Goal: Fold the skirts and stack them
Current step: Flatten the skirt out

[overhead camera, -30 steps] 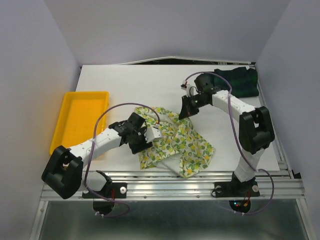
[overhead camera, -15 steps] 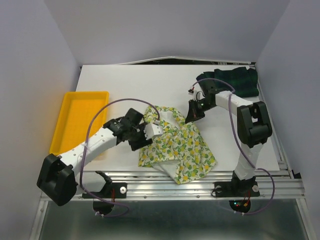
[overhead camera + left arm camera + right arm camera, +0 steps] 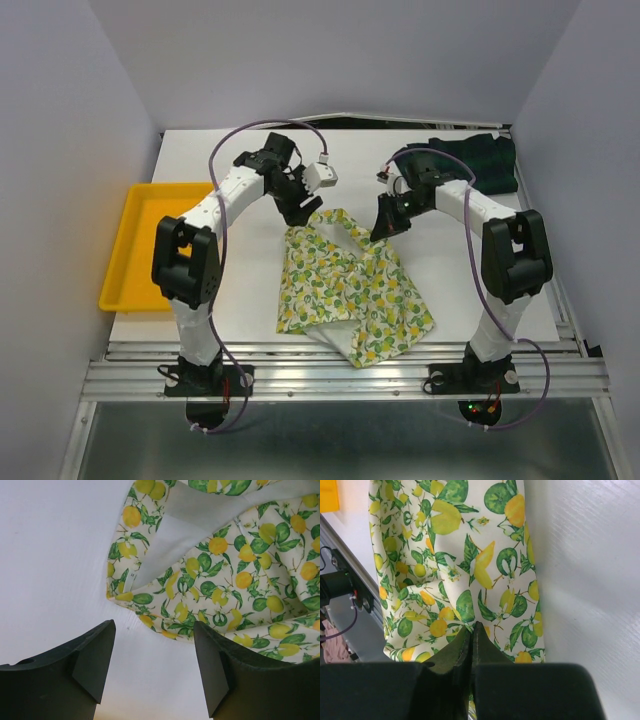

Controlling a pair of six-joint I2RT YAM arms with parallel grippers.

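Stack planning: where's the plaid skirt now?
Top view: plaid skirt at the far right corner of the table, beyond the right gripper, apart from the lemon skirt.

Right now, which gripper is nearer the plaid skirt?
Right. The right gripper pinches the lemon skirt's far right corner, just left of the plaid skirt; the left gripper hovers open farther left, by the other far corner.
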